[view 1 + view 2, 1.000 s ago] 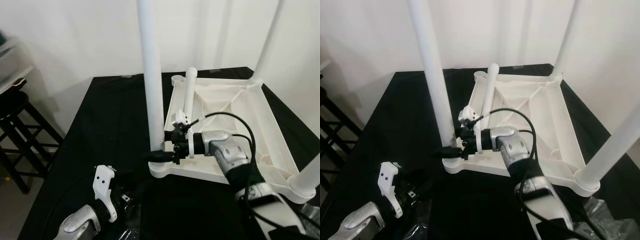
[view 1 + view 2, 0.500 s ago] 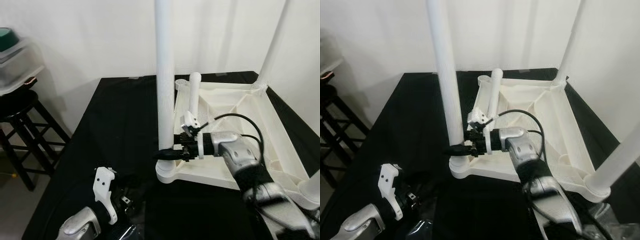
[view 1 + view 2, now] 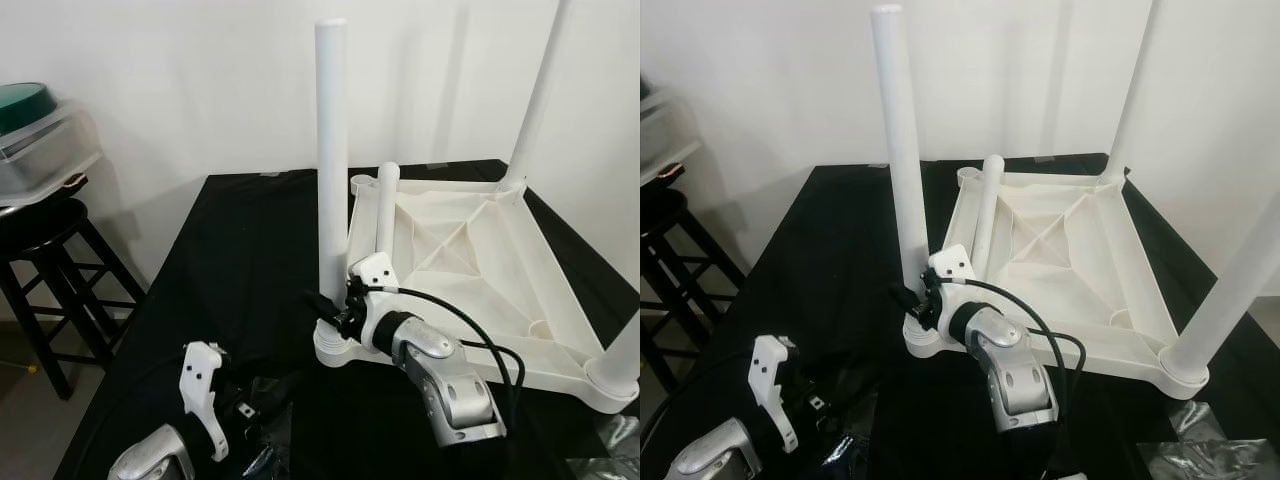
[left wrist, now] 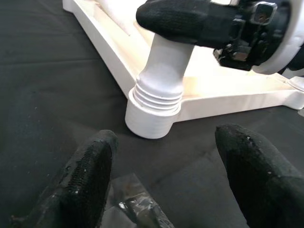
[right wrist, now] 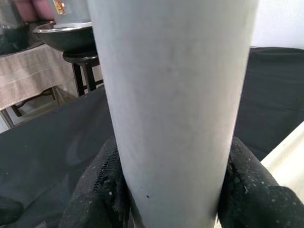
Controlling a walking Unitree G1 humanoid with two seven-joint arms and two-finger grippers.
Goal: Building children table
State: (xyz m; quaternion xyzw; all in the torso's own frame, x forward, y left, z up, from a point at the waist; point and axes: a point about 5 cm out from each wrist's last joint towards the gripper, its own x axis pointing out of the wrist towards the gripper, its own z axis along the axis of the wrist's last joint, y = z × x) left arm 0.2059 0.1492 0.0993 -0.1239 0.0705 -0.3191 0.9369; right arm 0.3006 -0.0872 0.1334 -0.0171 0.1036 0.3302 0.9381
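Right gripper point(image 3: 328, 312) clamped on the upright table leg point(image 3: 332, 160) above its corner socket point(image 4: 148, 118); left gripper point(image 4: 166, 175) fingers apart, facing that socket.

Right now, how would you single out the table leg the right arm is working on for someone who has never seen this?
Find the white tabletop lying upside down on the black cloth. At its near corner on the robot's left, a white leg stands upright in its socket, threads showing at the base. Unlike the loose leg lying on the tabletop, the right gripper has its jaws shut around it, low down.
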